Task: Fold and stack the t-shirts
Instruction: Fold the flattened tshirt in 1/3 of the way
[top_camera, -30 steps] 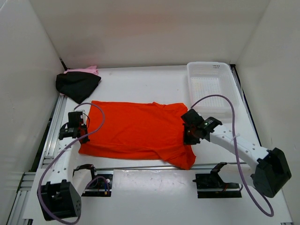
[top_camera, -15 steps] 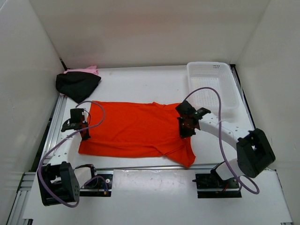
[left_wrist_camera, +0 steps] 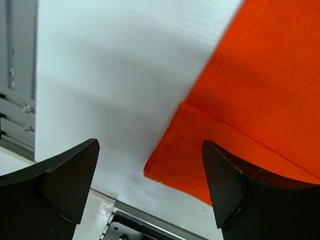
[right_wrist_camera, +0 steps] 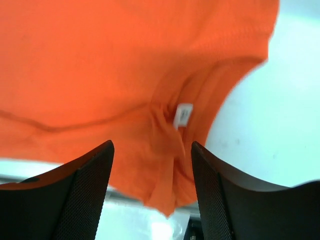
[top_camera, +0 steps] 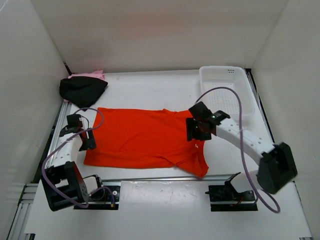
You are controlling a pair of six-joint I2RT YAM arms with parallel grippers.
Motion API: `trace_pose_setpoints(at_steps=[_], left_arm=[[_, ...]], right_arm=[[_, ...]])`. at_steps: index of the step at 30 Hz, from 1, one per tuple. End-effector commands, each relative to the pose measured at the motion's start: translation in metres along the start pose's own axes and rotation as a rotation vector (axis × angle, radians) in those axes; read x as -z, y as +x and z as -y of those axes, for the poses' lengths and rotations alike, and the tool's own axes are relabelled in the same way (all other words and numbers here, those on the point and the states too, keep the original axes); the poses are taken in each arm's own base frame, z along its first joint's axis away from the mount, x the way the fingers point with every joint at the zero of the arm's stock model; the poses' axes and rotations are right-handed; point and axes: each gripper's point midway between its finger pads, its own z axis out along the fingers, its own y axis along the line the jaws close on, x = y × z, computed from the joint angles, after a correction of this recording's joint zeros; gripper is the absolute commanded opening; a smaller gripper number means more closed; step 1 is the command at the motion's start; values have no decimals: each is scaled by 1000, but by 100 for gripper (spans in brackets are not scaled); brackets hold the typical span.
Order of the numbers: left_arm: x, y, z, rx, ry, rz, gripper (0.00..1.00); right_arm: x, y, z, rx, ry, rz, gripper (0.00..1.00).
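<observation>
The orange t-shirt [top_camera: 145, 137] lies spread flat on the white table, folded along its near edge. My left gripper [top_camera: 86, 141] hovers open over its left edge, and the left wrist view shows the folded corner of the orange t-shirt [left_wrist_camera: 200, 160] between wide jaws with nothing gripped. My right gripper [top_camera: 196, 136] stands open above the shirt's right end. In the right wrist view the collar with its white label [right_wrist_camera: 183, 115] lies between the opening jaws, just let go. The black t-shirt [top_camera: 81, 91] is bunched at the back left, with the pink t-shirt [top_camera: 90, 75] peeking out behind it.
A white mesh basket [top_camera: 226, 95] stands at the back right. An aluminium rail [top_camera: 57, 132] runs along the table's left side, and white walls close in on three sides. Two fixtures [top_camera: 102, 195] sit near the front edge.
Both grippers have opened and let go of the orange t-shirt. The right arm has moved back a little; the shirt's right end has settled a little farther left.
</observation>
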Motion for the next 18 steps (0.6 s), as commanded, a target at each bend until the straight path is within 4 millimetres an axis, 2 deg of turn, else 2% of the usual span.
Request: trace_pose_setpoints(at_steps=[1, 4, 5, 7, 8, 10, 12, 14, 18], left_arm=[[14, -1, -3, 38, 38, -11, 95], [7, 17, 1, 26, 48, -67, 95], [1, 29, 5, 17, 63, -115, 95], [-5, 38, 7, 9, 64, -154, 93], [-11, 43, 9, 4, 64, -180, 92], [-14, 44, 11, 4, 77, -189, 90], [-18, 41, 14, 6, 87, -180, 85], [-19, 40, 16, 7, 96, -180, 75], [-22, 47, 17, 2, 97, -210, 60]], right_arm=[[24, 44, 14, -42, -14, -66, 68], [25, 85, 17, -77, -31, -146, 67], [19, 105, 23, -90, -24, -193, 67], [22, 120, 11, -96, -118, -208, 64], [17, 132, 11, -109, -139, -230, 64], [19, 134, -5, -91, -239, -198, 64], [13, 141, -3, -73, -243, -186, 64], [8, 147, 2, -73, -235, -182, 64], [-3, 153, 4, -73, -231, -186, 61]])
